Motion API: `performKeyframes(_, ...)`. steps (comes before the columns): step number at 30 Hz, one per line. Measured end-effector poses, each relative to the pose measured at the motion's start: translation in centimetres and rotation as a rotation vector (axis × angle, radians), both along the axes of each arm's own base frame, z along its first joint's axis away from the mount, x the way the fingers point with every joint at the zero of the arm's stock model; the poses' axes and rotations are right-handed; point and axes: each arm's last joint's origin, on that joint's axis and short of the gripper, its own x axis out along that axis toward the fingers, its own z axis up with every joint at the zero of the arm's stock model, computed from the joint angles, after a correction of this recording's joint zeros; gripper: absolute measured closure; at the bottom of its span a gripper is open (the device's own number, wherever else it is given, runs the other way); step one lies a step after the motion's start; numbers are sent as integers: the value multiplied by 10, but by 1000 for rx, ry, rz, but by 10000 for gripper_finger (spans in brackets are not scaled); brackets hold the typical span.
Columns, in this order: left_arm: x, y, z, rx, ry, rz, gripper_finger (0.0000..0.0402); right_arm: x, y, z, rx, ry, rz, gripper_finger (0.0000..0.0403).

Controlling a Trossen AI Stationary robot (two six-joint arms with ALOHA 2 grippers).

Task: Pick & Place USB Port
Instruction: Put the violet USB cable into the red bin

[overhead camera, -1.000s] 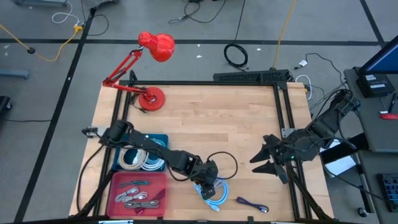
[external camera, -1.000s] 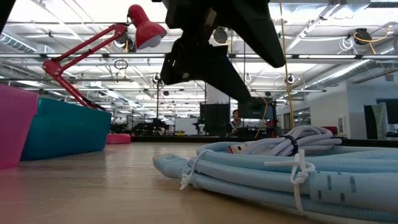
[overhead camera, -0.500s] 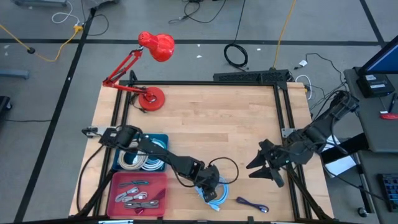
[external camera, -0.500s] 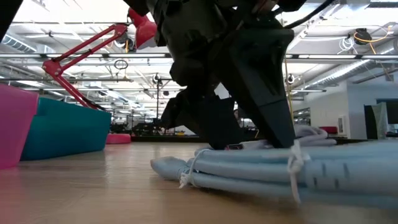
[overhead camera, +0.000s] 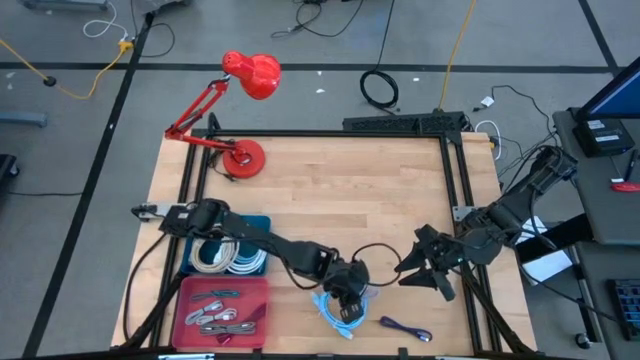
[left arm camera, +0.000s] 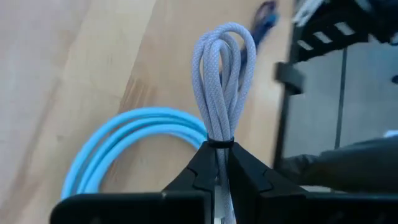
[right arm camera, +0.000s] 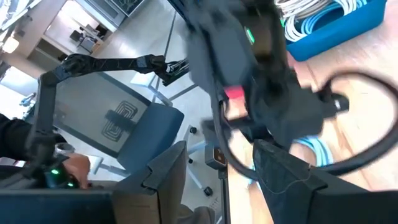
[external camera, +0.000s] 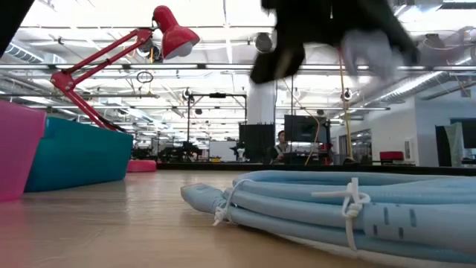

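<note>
while the left gripper (left arm camera: 222,180) pinches a coiled grey usb cable (left arm camera: 224,81) just below its tie, the loops stand up from between the closed fingers, above the light blue cable (left arm camera: 124,146) on the table (overhead camera: 330,190). right gripper (overhead camera: 418,268) waits open nearby.

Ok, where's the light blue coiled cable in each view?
High view: light blue coiled cable, bottom centre of the table, just under the left gripper.
Low view: foreground, lower right.
Left wrist view: on the wood beyond that gripper.
Right wrist view: partly hidden behind the left arm.
Shared landmark: the left gripper.
</note>
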Motion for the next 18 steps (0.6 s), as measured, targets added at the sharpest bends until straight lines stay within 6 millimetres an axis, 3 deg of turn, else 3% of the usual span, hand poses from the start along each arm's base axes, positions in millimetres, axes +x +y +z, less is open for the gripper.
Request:
performKeyframes(4,-4,2,44,43,9,-37,383,0,0,1,-7,-8,4,227)
performKeyframes(7,-18,1,61,91,120,-87,383,0,0,0,-12,-9,4,227)
performKeyframes(14,-96,-30,82,320,540,-254,384,0,0,-1,-31,-1,9,228)
performKeyframes(18,-127,-66,80,396,603,-338,384,0,0,-1,-42,-3,12,231)
